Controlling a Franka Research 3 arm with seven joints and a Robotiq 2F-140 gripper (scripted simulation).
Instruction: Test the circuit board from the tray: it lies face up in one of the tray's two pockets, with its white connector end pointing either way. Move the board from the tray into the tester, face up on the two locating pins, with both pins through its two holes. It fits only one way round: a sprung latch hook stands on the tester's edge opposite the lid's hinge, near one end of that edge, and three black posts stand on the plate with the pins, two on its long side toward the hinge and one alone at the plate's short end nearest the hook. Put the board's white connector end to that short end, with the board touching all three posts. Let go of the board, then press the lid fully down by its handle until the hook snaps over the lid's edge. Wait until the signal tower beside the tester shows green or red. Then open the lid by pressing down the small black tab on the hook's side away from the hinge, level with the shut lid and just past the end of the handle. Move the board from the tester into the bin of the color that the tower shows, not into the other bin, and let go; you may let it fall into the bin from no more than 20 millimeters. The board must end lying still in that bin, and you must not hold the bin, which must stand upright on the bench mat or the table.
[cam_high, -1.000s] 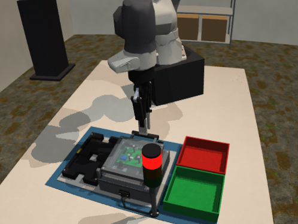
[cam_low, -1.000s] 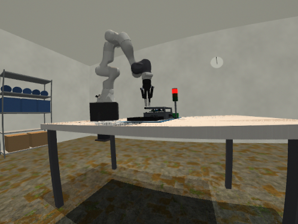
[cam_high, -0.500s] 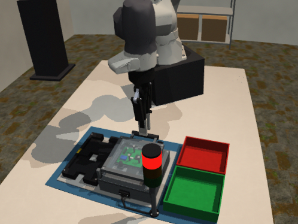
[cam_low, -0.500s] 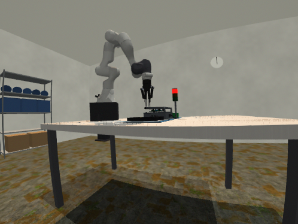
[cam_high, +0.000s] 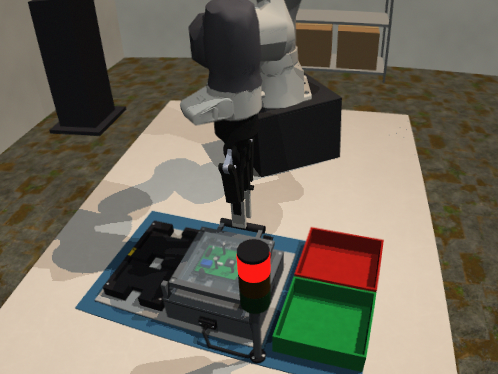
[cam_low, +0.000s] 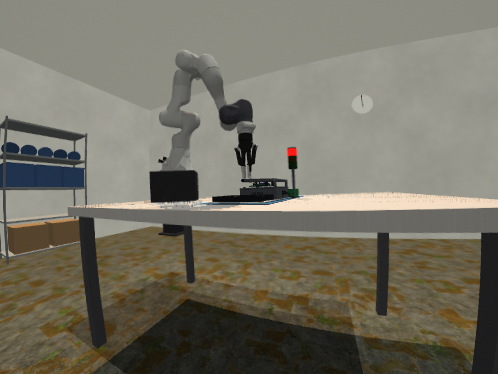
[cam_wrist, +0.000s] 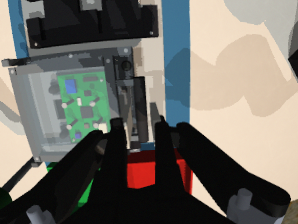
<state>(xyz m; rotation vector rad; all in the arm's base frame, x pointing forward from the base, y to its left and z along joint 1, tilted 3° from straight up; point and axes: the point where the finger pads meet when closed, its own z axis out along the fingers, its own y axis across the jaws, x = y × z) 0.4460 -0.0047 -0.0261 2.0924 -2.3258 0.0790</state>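
Observation:
The green circuit board (cam_high: 218, 260) lies inside the grey tester (cam_high: 225, 282) under its clear lid, which lies flat and shut. The signal tower (cam_high: 254, 270) in front of the tester shows red; it also shows in the exterior view (cam_low: 292, 156). My gripper (cam_high: 240, 220) points straight down over the tester's far edge, its tips just above the lid's handle bar (cam_high: 242, 229). Its fingers stand apart with nothing between them. In the wrist view the gripper (cam_wrist: 139, 124) is over the handle side, with the board (cam_wrist: 81, 103) to its left.
The black tray (cam_high: 145, 265) with two empty pockets lies left of the tester on the blue mat. The red bin (cam_high: 340, 257) and the green bin (cam_high: 325, 322) stand to the right, the red one farther back. The robot's black base (cam_high: 300, 130) stands behind.

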